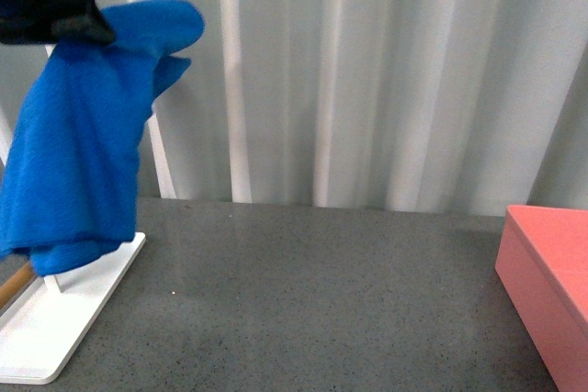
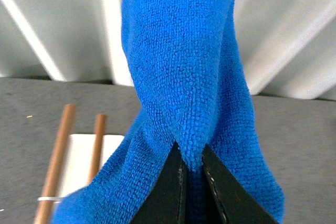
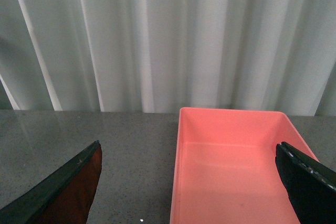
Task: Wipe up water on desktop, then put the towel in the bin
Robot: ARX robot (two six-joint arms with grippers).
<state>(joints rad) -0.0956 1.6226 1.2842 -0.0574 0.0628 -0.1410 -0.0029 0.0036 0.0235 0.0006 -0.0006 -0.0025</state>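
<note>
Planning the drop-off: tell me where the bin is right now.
The bin stands on the desktop at the front view's far right, opposite the white rack at the left; the right wrist view shows it empty.

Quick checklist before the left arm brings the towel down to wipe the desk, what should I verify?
1. Grip: left gripper shut on towel, ok.
2. Snag: towel free of rack rods, cannot tell.
3. Target: water on desktop, cannot tell; none visible.
4. Drop spot: bin looks empty, ok.
5. Other arm: right gripper open, holding nothing, ok.
</note>
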